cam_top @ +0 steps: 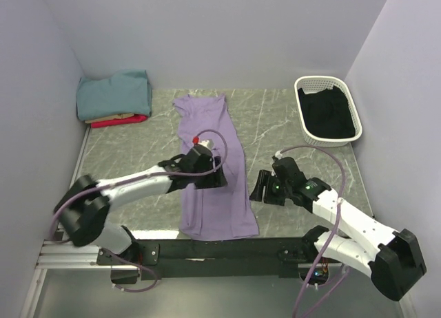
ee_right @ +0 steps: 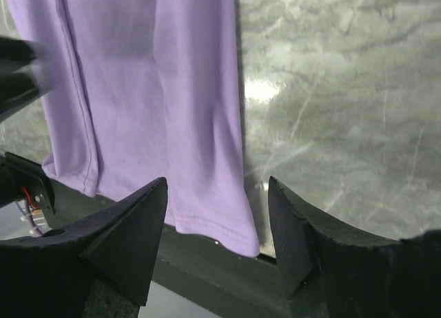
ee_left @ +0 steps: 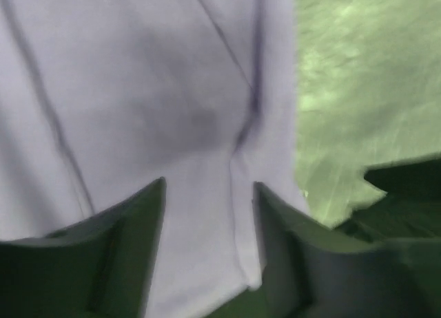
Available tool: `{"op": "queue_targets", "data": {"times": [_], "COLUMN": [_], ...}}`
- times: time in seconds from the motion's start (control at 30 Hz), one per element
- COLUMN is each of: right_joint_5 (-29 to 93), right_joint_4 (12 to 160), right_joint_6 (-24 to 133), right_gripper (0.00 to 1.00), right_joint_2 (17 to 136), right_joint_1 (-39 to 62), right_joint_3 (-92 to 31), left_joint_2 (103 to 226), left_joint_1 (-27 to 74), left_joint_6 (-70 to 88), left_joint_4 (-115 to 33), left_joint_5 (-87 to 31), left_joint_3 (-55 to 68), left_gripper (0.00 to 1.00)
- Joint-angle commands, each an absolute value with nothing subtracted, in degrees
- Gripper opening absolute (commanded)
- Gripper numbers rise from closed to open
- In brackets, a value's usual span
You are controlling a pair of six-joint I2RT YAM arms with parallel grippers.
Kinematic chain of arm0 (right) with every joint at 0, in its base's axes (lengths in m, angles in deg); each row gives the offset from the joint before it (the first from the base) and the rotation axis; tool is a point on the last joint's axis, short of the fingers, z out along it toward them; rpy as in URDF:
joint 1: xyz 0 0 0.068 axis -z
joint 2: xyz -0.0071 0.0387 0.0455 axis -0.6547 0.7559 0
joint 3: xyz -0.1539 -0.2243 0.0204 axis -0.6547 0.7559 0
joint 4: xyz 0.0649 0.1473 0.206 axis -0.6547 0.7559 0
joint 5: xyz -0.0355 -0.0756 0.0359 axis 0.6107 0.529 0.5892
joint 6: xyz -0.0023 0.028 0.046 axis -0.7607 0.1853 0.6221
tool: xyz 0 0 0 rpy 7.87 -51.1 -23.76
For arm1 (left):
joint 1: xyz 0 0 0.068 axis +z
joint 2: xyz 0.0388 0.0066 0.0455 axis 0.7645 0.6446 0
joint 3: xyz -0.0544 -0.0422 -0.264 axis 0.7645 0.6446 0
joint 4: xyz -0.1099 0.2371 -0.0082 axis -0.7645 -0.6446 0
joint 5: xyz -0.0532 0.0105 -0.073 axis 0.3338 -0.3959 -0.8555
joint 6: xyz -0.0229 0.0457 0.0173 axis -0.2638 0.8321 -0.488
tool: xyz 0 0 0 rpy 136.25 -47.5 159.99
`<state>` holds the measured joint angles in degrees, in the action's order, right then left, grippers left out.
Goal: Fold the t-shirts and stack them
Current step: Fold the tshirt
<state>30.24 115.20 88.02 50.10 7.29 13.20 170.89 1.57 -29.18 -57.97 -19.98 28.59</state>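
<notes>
Two pincers are low over the near half of the table [cam_top: 275,125], one on each arm. On the left arm, the left pincer [cam_top: 219,180] is over the middle of the purple shirt [cam_top: 220,211]. Its two fingers are apart, and in its own blurry view I see purple cloth in the gap between them [ee_left: 209,187]. It is not pinching anything that I can see.

Just off the right edge of that shirt is the right pincer [cam_top: 257,187]. Its two fingers are wide apart too [ee_right: 217,184], and they hold nothing. Under it I see the right side of the purple shirt [ee_right: 138,91] and the bare gray stone of the table.

I count four shirts. The purple shirt is the big one. It lies flat in one long strip down the middle of the table. Its near hem comes to the near edge of the table, and its neck end points to the far wall.

The other three shirts are folded in one pile in the far left corner. The teal shirt [cam_top: 114,92] is on top, the tan shirt [cam_top: 103,118] is a thin strip under it, and the red shirt [cam_top: 122,121] is at the bottom.

In the far right corner sits one white basket [cam_top: 320,79] with one dark cloth [cam_top: 329,115] inside it.
</notes>
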Motion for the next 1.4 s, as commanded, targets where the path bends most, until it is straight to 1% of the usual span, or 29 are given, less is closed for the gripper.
{"op": "queue_targets", "data": {"times": [0.0, 0.03, 0.07, 0.1, 0.17, 0.23, 0.37, 0.53, 0.67, 1.03, 1.3, 1.33, 1.37], "right_joint_5": [31.56, 31.48, 31.48, 31.22, 30.77, 30.42, 30.07, 29.98, 30.24, 30.07, 29.81, 29.72, 29.72], "right_joint_4": [110.76, 110.58, 110.49, 109.97, 109.35, 108.74, 108.12, 108.29, 108.47, 108.65, 108.65, 108.56, 108.39], "right_joint_6": [85.81, 85.55, 85.72, 85.63, 85.72, 85.72, 85.63, 85.37, 85.54, 85.54, 85.37, 85.37, 85.37], "right_gripper": [0.67, 0.67, 0.67, 0.67, 0.67, 0.67, 0.67, 0.67, 0.67, 0.67, 0.68, 0.68, 0.68], "right_joint_2": [52.18, 52.53, 52.97, 52.97, 53.15, 53.5, 54.29, 55.43, 54.29, 52.88, 52.97, 53.06, 53.15], "right_joint_1": [7.33, 7.41, 7.41, 7.5, 7.68, 7.85, 8.2, 8.47, 8.64, 9.17, 9.43, 9.43, 9.43], "right_joint_3": [9.84, 9.84, 9.92, 10.1, 10.8, 11.06, 11.5, 11.42, 11.77, 12.65, 12.82, 12.82, 12.91], "left_joint_2": [178.59, 181.65, 182.9, 183.86, 186.24, 188.08, 190.99, 194.15, 195.3, 197.23, 198.9, 198.9, 198.9], "left_joint_1": [2.4, 2.58, 2.58, 2.66, 2.67, 2.66, 2.67, 2.84, 2.84, 2.93, 2.84, 2.93, 2.84], "left_joint_6": [-26.91, -27.0, -27.0, -26.91, -27.0, -27.43, -27.44, -27.96, -28.49, -29.54, -29.81, -29.9, -29.9], "left_joint_4": [-45.46, -45.36, -45.62, -45.28, -44.31, -43.78, -43.52, -43.52, -43.52, -40.09, -40.27, -40.27, -40.18], "left_joint_5": [-23.25, -22.81, -22.2, -22.02, -21.58, -21.14, -21.13, -21.66, -21.49, -20.87, -20.61, -20.35, -20.35], "left_joint_3": [27.13, 26.34, 24.68, 24.06, 22.39, 20.98, 18.43, 15.97, 15.53, 15.09, 14.21, 14.21, 14.21], "left_gripper": [0.46, 0.41, 0.38, 0.39, 0.46, 0.45, 0.48, 0.48, 0.43, 0.41, 0.33, 0.31, 0.21]}}
